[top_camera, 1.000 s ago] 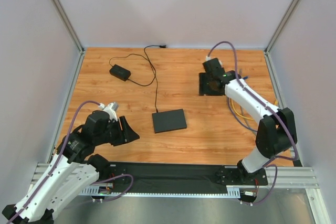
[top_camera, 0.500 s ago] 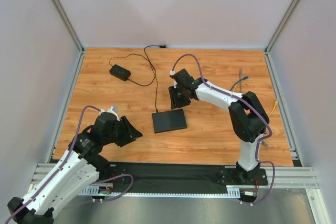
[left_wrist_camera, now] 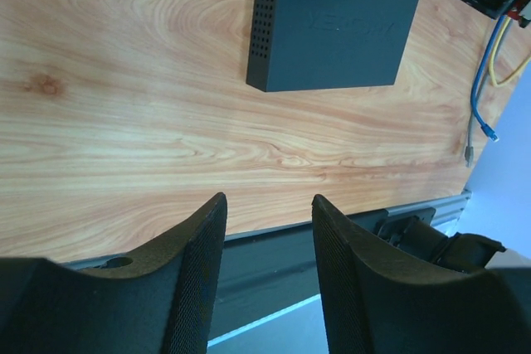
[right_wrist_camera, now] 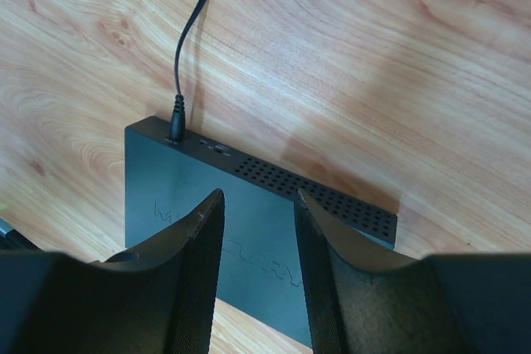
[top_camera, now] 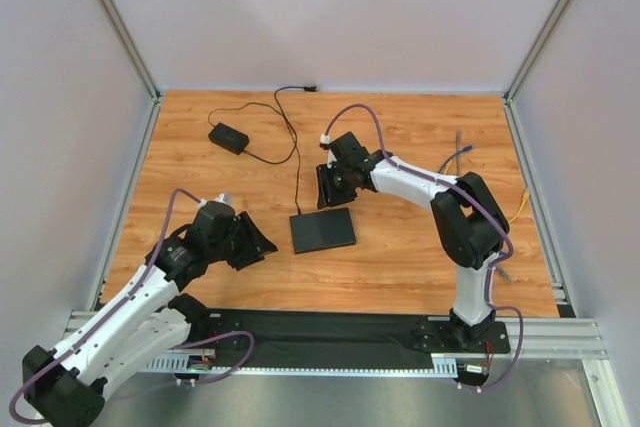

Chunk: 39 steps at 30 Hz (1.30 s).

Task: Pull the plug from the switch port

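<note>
Right wrist view: plug (right_wrist_camera: 176,126) sits in the switch (right_wrist_camera: 255,225), back corner, on the desk (right_wrist_camera: 373,64), with the right fingers (right_wrist_camera: 187,263) hovering apart and empty, left fingers (left_wrist_camera: 187,279) too. Nobody's pinning the switch, so yanking the cord (right_wrist_camera: 195,22) could just drag it.

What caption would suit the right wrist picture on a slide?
Right end effector open above the switch, the plug seated in its corner port.

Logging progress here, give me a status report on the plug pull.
Left gripper open. Right gripper open, over switch. Plug not yet pulled. Nothing blocking.
</note>
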Tool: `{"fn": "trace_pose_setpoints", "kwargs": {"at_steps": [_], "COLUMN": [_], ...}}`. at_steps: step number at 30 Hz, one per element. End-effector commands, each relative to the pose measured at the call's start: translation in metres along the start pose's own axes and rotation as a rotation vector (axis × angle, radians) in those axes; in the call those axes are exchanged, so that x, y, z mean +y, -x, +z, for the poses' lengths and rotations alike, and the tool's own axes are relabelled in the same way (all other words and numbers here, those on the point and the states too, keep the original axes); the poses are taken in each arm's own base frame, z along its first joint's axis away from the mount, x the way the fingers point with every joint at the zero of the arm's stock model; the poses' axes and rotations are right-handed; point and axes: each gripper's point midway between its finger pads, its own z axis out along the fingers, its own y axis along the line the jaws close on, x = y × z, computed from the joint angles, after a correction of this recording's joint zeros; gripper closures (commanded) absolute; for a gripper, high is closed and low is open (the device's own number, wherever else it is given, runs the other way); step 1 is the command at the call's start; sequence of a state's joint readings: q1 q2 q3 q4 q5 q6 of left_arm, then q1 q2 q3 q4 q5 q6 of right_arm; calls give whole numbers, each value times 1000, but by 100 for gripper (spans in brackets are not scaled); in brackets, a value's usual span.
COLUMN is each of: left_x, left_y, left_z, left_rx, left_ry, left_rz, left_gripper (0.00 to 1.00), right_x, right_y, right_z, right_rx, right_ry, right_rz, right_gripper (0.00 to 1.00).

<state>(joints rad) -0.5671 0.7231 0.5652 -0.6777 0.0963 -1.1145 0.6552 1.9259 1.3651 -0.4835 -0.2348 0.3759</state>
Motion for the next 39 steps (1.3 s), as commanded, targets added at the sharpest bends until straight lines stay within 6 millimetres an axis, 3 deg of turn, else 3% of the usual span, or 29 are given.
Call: {"fn": "trace_pose_setpoints", "kwargs": {"at_steps": [1, 3, 8, 9, 16, 22, 27, 30, 31, 34, 39], "left_x": [-26, -27, -25, -25, -21, -18, -32, -29, -34, -28, -16], "left_y": [8, 6, -1, -3, -10, -15, -12, -10, -6, -1, 12], "left_z": [-4, -3, 3, 4, 10, 12, 14, 24, 23, 34, 47], "left_rx": [-5, 8, 51, 58, 83, 107, 97, 120, 120, 139, 99], "left_ry": [-83, -87, -88, -94, -111, -111, -187, -129, -123, -39, 65], "left_rz": [30, 41, 64, 66, 93, 118, 138, 159, 181, 191, 221], "left_gripper": [47, 52, 53, 53, 53, 54, 56, 64, 72, 84, 94], "right_x": [2, 3, 6, 4, 25, 51, 52, 54, 56, 63, 69], "right_y": [5, 3, -4, -14, -50, -62, -41, -27, -24, -15, -4], "right_z": [10, 13, 17, 18, 11, 7, -1, -5, -6, -7, -3], "right_rx": [-16, -12, 0, 16, 51, 70, 5, -28, -34, -62, -83], "right_ry": [14, 22, 41, 42, 108, 174, 128, 97, 101, 120, 135], "right_rz": [17, 30, 62, 69, 145, 103, 99, 145, 162, 249, 300], "right_gripper": [59, 59, 59, 60, 60, 60, 59, 56, 55, 54, 53]}}
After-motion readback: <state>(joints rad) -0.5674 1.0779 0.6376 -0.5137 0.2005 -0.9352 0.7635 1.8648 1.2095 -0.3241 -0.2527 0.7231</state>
